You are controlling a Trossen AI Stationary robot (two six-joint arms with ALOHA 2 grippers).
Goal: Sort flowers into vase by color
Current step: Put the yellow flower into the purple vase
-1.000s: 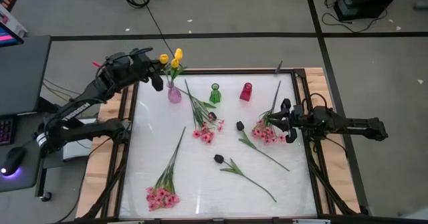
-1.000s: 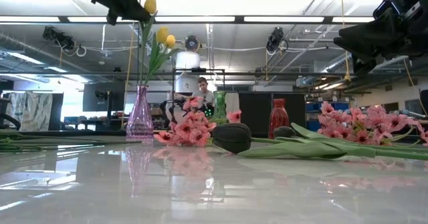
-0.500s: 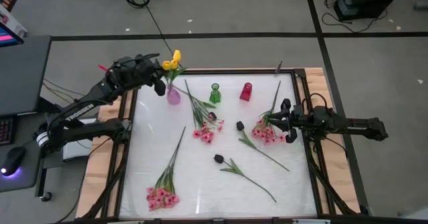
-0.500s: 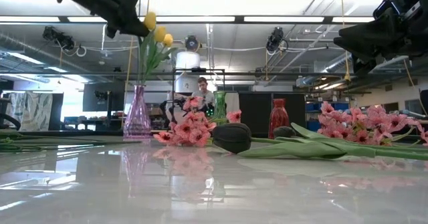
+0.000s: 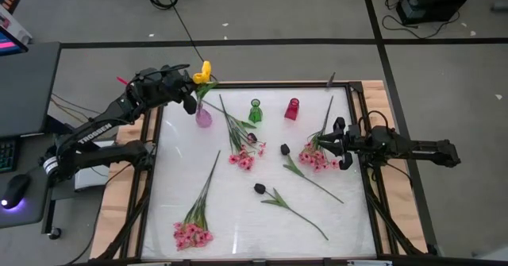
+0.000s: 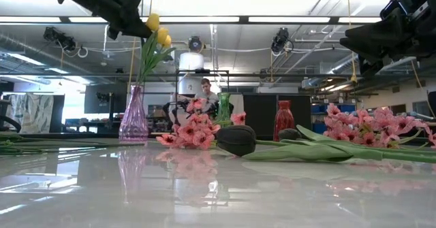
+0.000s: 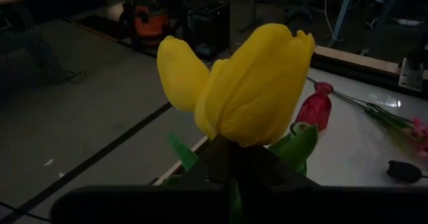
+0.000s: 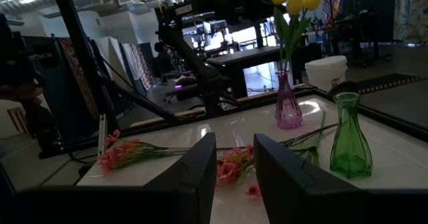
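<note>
At the table's far left corner stands a purple vase (image 5: 204, 117) (image 6: 133, 116) with yellow tulips (image 5: 205, 71) (image 6: 158, 30) (image 8: 294, 0) in it, their stems reaching down into its neck. My left gripper (image 5: 193, 85) (image 6: 139, 25) hangs above the vase, shut on one tulip (image 7: 251, 83). A green vase (image 5: 255, 111) and a red vase (image 5: 292, 109) stand further right. Pink sprays (image 5: 242, 151) (image 5: 193, 233) (image 5: 317, 155) and dark tulips (image 5: 284, 149) (image 5: 259, 188) lie flat on the table. My right gripper (image 5: 340, 143) (image 8: 234, 174) waits open at the right edge. My left gripper pinches a yellow tulip's stem just under the bloom (image 7: 231, 158) between its two fingers. The fingers come from the table's left, slanting slightly down, across the stem. The tulip stands nearly upright, its stem running down into the purple vase's neck (image 6: 136, 86).
The three vases stand in a row along the far edge. Flowers lie scattered over the middle and right of the white table (image 5: 238, 210); one pink spray lies just in front of my right gripper. A person (image 6: 206, 92) sits in the room behind.
My left gripper has gone down with its yellow tulip, whose bloom now sits only a little above the other tulips in the purple vase. The vase has slid a little toward the table's left and near side.
</note>
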